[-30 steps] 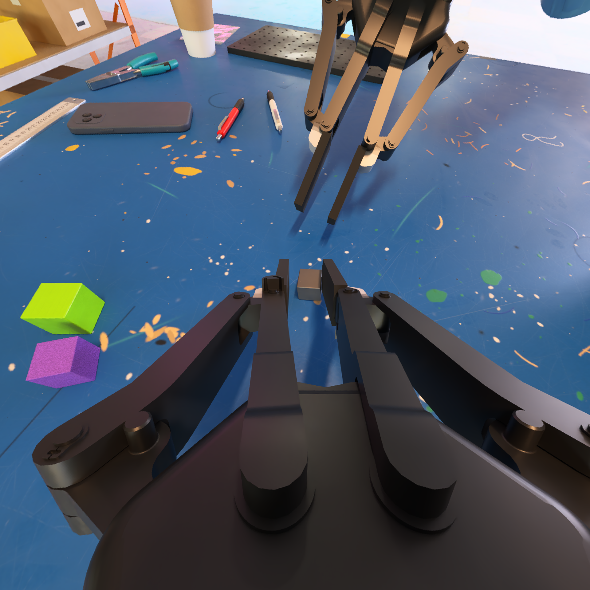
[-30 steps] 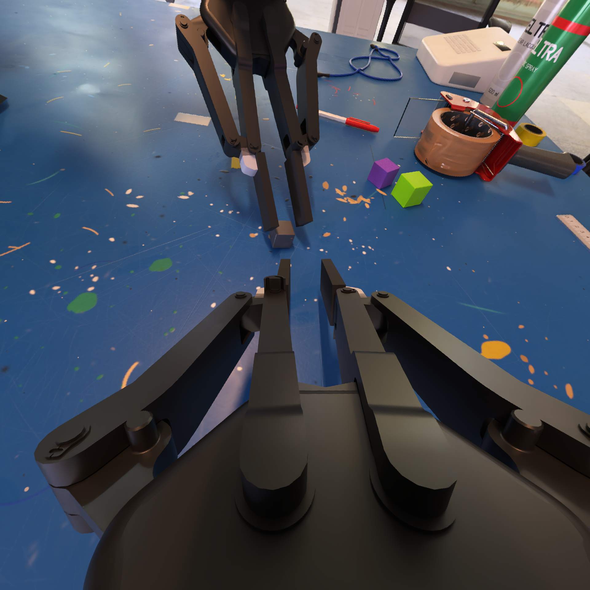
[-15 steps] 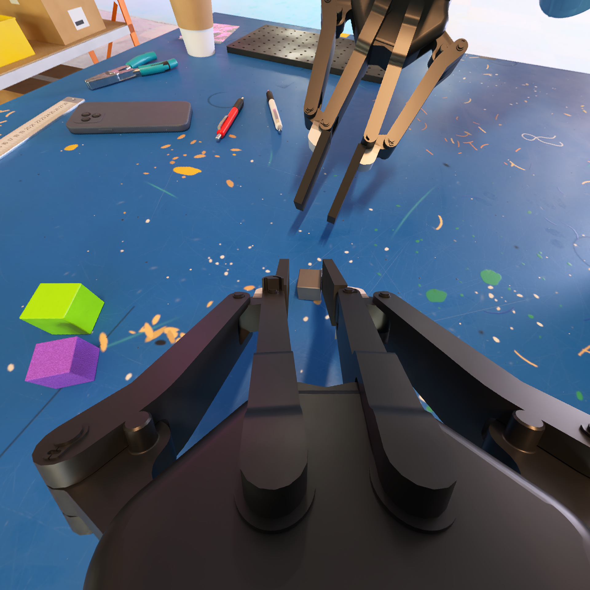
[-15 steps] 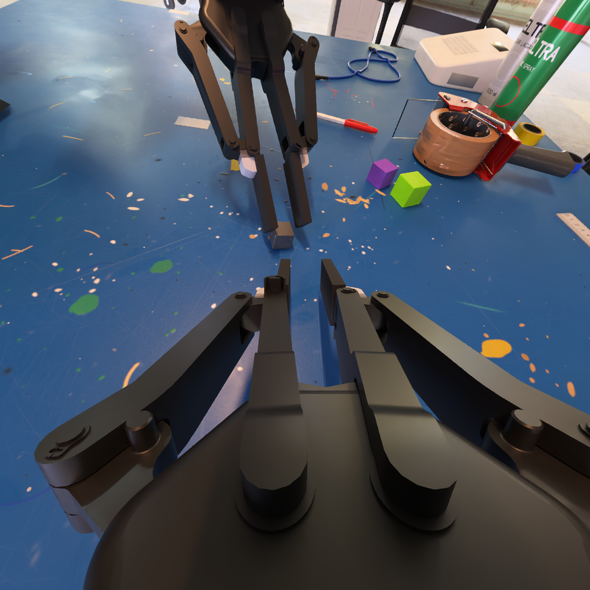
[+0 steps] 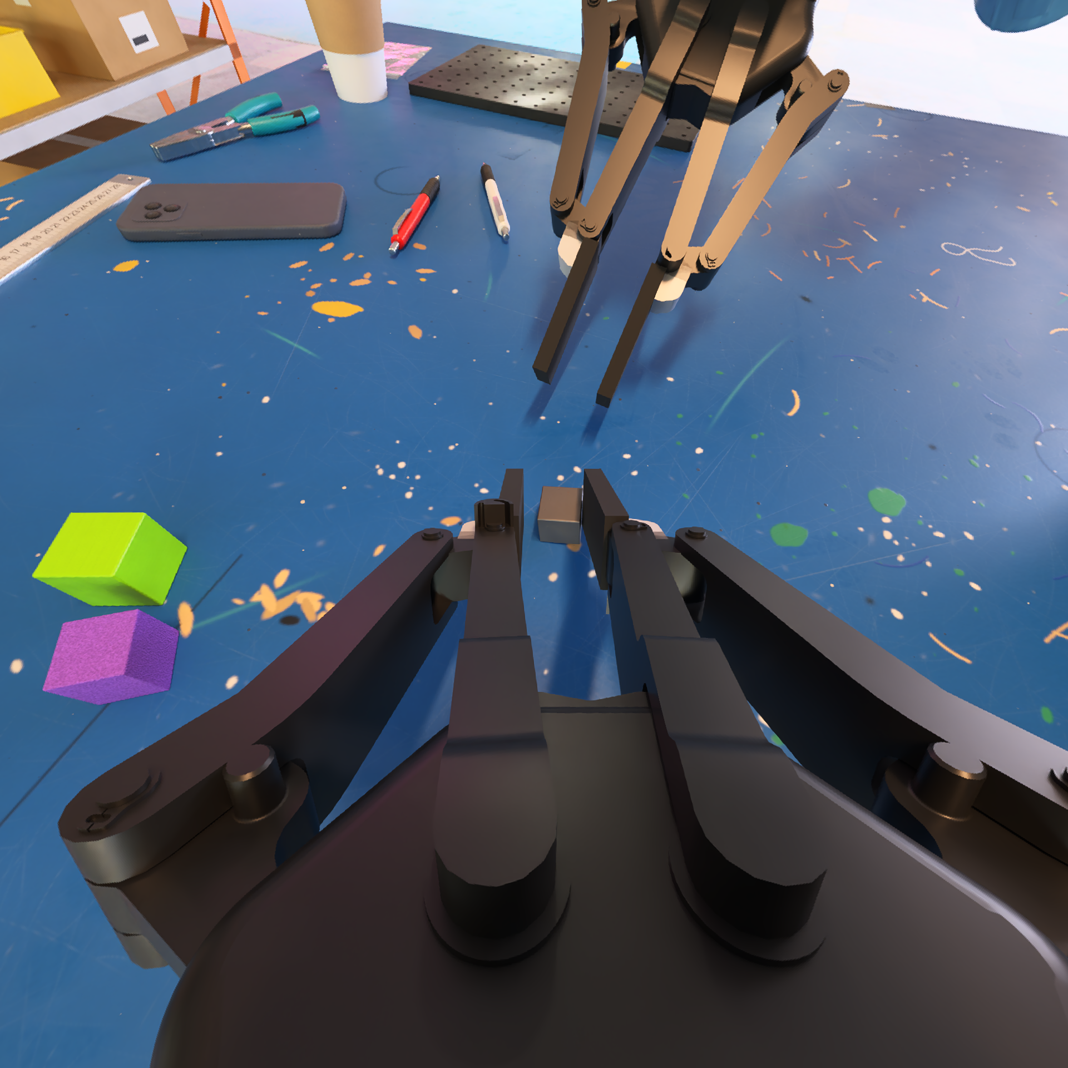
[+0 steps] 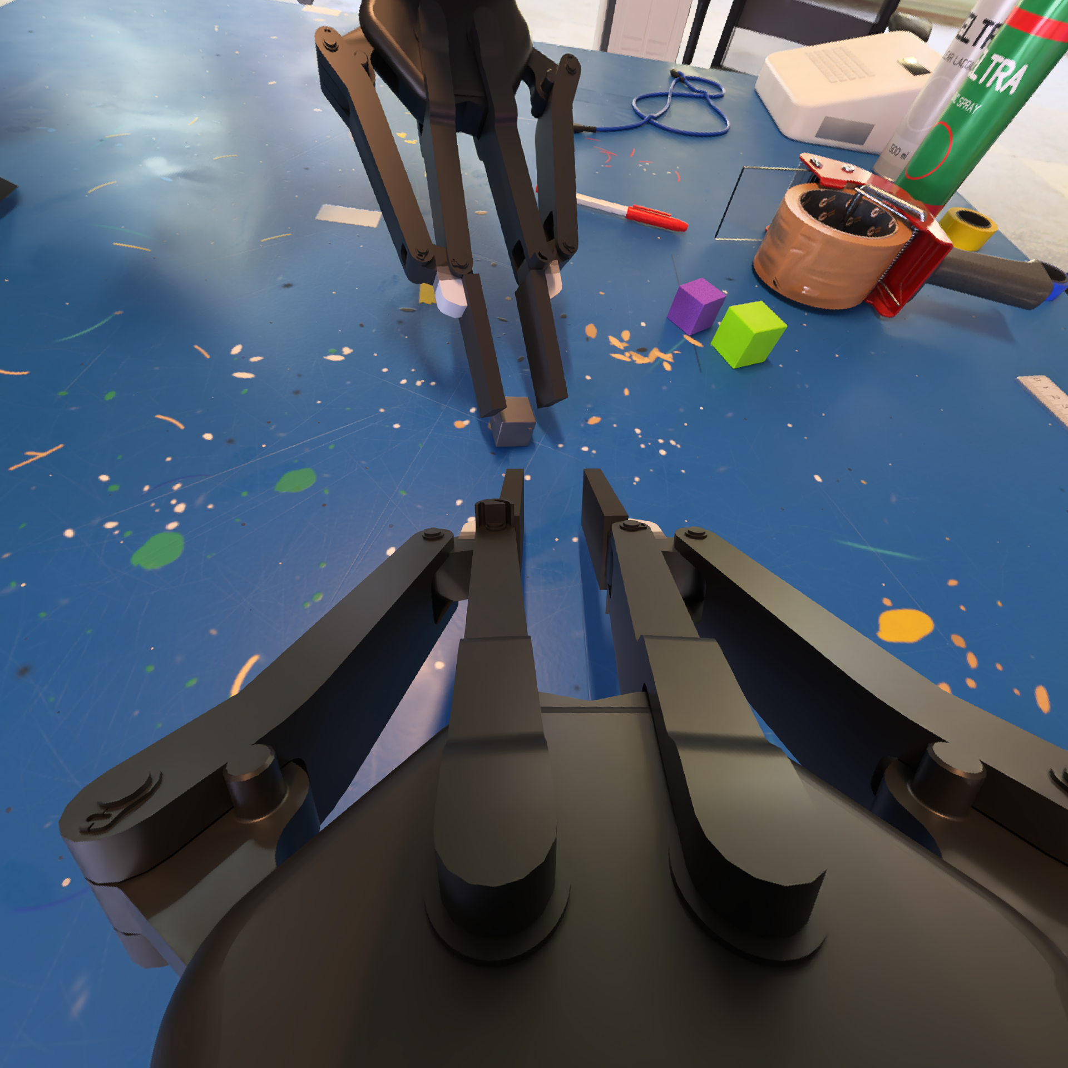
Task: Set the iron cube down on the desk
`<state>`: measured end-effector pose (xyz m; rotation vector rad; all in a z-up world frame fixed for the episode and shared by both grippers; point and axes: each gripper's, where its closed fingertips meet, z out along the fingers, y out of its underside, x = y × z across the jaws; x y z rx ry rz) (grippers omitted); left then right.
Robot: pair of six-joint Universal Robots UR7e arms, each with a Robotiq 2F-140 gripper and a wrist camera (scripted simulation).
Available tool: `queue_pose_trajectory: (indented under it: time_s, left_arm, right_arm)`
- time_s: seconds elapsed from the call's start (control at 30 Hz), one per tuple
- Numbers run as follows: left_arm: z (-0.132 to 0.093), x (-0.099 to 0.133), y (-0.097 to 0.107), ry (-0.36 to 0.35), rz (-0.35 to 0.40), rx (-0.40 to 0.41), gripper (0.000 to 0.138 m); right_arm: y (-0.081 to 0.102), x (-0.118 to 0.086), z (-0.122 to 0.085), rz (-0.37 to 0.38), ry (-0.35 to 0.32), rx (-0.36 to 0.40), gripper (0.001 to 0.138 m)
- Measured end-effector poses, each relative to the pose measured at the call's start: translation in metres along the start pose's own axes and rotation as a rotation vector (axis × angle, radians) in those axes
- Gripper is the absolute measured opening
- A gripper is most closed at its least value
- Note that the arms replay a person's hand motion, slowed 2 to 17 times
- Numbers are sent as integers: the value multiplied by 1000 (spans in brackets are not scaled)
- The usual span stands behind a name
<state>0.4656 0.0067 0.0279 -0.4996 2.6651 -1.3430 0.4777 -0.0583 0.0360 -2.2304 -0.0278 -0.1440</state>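
The iron cube (image 5: 559,514) is small and grey and rests on the blue desk (image 5: 289,404). It lies between the fingertips of my left gripper (image 5: 552,482), close to the right finger, with a gap to the left finger. The jaws stand wider than the cube, so the left gripper is open. In the right wrist view the cube (image 6: 511,425) sits under the tips of the left gripper (image 6: 522,404). My right gripper (image 6: 552,482) is open and empty, hovering just short of the cube. It also shows in the left wrist view (image 5: 572,390).
A green cube (image 5: 110,557) and a purple cube (image 5: 110,656) lie to the left. A phone (image 5: 231,211), two pens (image 5: 413,214), pliers (image 5: 231,124), a cup (image 5: 352,52) and a perforated plate (image 5: 520,81) lie farther back. A tape dispenser (image 6: 832,248) and spray can (image 6: 982,98) stand at the side.
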Motion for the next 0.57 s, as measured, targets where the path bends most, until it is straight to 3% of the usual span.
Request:
queue_pose_trajectory:
  time_s: [0.57]
  left_arm:
    - [0, 5, 1, 24, 26, -5, 28]
  right_arm:
    - [-3, -18, 1, 135, -42, -3, 35]
